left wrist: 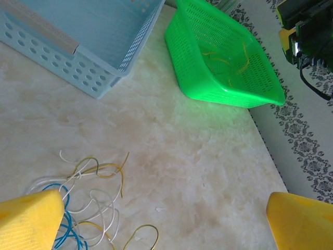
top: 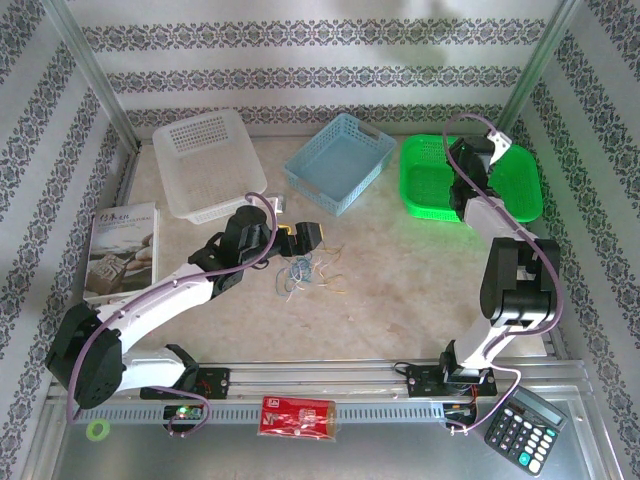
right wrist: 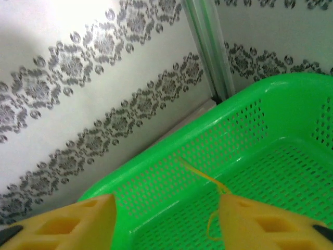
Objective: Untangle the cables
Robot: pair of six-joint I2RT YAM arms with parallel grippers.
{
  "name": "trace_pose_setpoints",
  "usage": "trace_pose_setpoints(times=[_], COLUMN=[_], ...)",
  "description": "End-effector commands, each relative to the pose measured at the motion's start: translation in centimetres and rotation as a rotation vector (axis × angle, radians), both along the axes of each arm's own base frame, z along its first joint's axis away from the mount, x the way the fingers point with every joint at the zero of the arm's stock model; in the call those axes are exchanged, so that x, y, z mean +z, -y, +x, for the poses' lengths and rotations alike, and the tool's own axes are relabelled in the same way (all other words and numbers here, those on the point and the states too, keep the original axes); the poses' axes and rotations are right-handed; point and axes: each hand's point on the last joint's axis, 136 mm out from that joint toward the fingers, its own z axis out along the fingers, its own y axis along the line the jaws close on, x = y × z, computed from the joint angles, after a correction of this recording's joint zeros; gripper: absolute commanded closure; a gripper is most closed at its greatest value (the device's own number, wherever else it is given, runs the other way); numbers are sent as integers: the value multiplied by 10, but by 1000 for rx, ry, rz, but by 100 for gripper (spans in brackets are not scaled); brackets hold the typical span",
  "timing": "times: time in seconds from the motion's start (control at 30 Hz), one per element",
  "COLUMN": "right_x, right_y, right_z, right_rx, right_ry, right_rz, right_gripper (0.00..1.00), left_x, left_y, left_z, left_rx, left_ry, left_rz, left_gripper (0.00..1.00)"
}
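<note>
On the table [top: 400, 270], cables [top: 300, 272] lie just beside the left tool [top: 300, 238].

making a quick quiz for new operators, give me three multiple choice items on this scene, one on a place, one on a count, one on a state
1. The right end effector is above: a) the book b) the green basket c) the calculator
2. Baskets on the table: a) one b) two c) three
3. The left end effector is: a) open b) shut on a cable c) shut on the book

Answers: 1 b, green mesh lies beneath it in the right wrist view; 2 c, a white basket, a blue basket and the green one stand along the far side; 3 a, its fingers stand wide apart, the cables lying loose on the table.
</note>
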Motion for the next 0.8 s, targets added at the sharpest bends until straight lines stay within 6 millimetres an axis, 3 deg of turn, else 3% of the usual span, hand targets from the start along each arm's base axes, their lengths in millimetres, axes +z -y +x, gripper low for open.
trace_pose_setpoints(times=[0.0, 0.13, 0.27, 0.43, 0.6, 0.77], right_x=[34, 45, 54, 50, 33, -3], right_y=[-22, -56, -109, -180, -234, -269], right_z=[-2, -24, -56, -102, -147, -191], right_rx=[112, 247, 410, 597, 723, 799], right_ry=[92, 109, 79, 0, -92, -187], right_rz=[50, 153, 189, 204, 206, 235], right_gripper=[41, 41, 42, 44, 46, 46], left_x=[6, 7, 5, -4, -14, -21], left_y=[4, 0, -1, -5, -11, -21], left_z=[-5, -7, -9, -10, -15, -25], left_rx=[-17, -8, -7, -1, 9, 23], left_ry=[-5, -3, -1, -43, -92, -134], left_rz=[-1, -15, -34, -36, -25, -2], left_gripper=[0, 0, 0, 0, 0, 0])
